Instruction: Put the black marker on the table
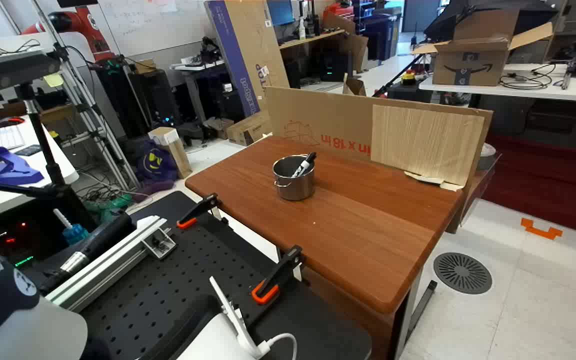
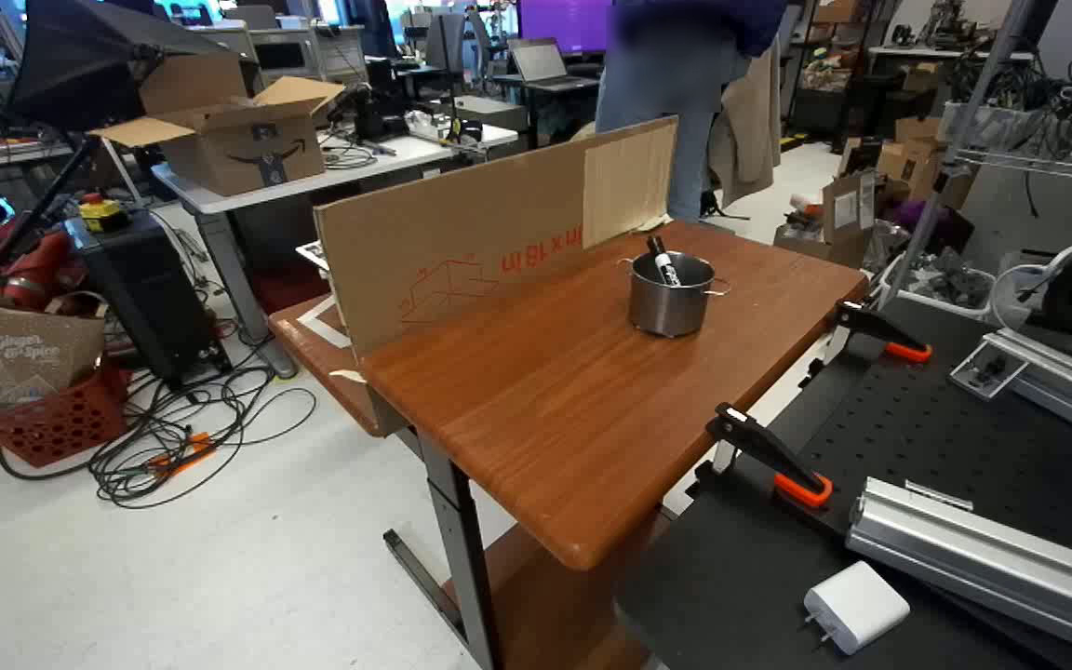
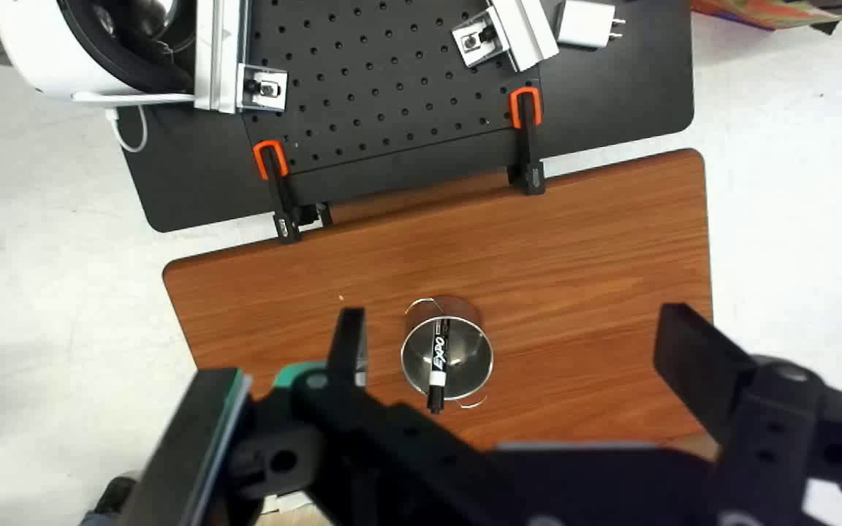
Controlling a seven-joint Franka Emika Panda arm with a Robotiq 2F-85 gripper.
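Observation:
The black marker (image 1: 304, 166) with a white band leans tilted inside a small metal cup (image 1: 295, 189), its black cap end sticking out over the rim. The marker (image 2: 665, 264) and the cup (image 2: 667, 309) also show in the other exterior camera's picture. The cup stands upright on the reddish-brown table (image 1: 363, 225). In the wrist view, the marker (image 3: 439, 358) lies across the cup's opening, and the table (image 3: 582, 256) spreads beneath. My gripper (image 3: 514, 315) is wide open and empty, well above the table, with the cup nearer its right finger. The gripper is out of view in both exterior views.
A black perforated board (image 1: 143, 295) adjoins the table, with two black-and-orange clamps (image 1: 278, 275) at the shared edge. A cardboard panel (image 1: 328, 120) stands upright along the table's far edge. Metal rails (image 2: 992, 549) and a white charger (image 2: 857, 607) lie on the board.

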